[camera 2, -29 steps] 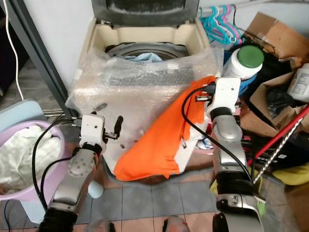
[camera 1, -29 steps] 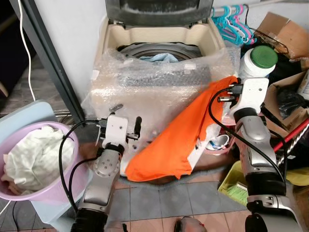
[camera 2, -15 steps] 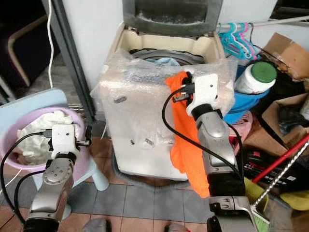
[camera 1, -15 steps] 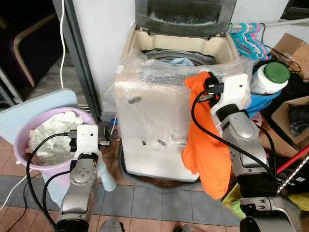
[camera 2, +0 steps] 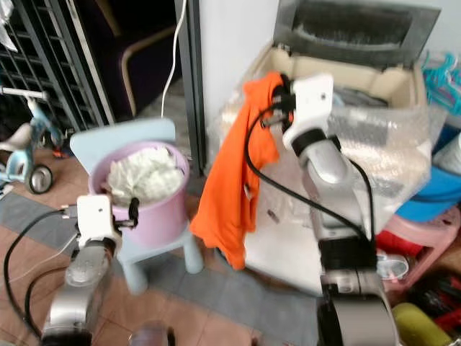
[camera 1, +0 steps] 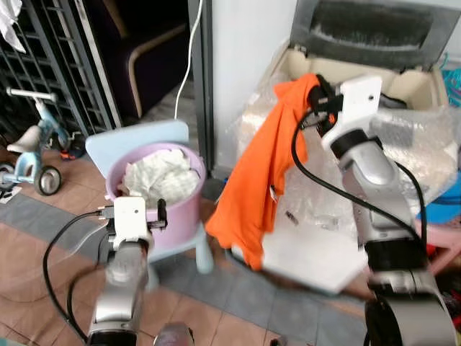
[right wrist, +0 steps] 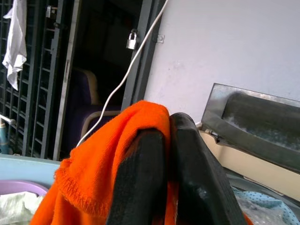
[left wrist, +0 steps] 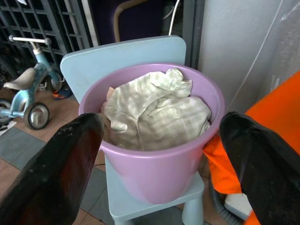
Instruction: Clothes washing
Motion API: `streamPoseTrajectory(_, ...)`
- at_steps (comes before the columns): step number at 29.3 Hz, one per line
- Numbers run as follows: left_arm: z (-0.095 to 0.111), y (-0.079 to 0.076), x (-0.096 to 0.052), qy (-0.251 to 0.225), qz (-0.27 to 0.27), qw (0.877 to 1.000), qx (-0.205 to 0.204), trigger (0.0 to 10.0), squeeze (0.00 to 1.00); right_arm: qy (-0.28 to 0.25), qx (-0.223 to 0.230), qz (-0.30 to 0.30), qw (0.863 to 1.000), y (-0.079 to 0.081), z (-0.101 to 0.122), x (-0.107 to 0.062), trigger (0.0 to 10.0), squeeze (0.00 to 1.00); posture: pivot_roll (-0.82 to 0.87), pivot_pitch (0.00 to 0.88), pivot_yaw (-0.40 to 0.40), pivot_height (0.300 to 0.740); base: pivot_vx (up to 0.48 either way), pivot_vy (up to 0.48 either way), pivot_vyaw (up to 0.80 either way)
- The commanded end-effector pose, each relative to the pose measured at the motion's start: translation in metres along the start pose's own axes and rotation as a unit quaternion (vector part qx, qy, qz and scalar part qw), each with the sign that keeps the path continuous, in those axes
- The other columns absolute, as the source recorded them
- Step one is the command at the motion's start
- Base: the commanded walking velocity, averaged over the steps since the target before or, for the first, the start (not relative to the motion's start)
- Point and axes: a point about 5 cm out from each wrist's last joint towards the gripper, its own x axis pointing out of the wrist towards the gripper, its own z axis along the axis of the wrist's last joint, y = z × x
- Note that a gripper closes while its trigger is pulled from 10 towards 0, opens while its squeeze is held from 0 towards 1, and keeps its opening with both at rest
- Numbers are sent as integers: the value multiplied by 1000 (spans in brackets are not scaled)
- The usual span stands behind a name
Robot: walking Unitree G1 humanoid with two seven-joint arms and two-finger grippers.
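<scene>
Robot at open washing machine [camera 1: 403, 79]. Right end effector [right wrist: 168, 159] grips orange garment [camera 1: 263, 180] high, likely for loading. Left end effector [left wrist: 154, 154], open, faces purple laundry basket [left wrist: 159, 173].

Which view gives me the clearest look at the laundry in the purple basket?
The left wrist view: it looks into the purple basket on the blue chair, where the pale laundry lies heaped, framed by the open left pincer. Both eye views show it from farther off and blurred. The right wrist view catches a corner.
</scene>
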Motion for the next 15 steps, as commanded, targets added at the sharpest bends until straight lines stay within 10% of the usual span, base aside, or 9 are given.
streamPoseTrajectory(1,8,-6,4,-12,-11,1000,-5,10000,0,-28,-10,-35,999,-19,17,4,10000,0,-24,0,-11,740,296,0,0)
streamPoseTrajectory(15,10,-9,4,-10,-16,1000,-11,10000,0,-31,-28,-61,997,-32,22,14,10000,0,-21,0,-11,740,337,0,0)
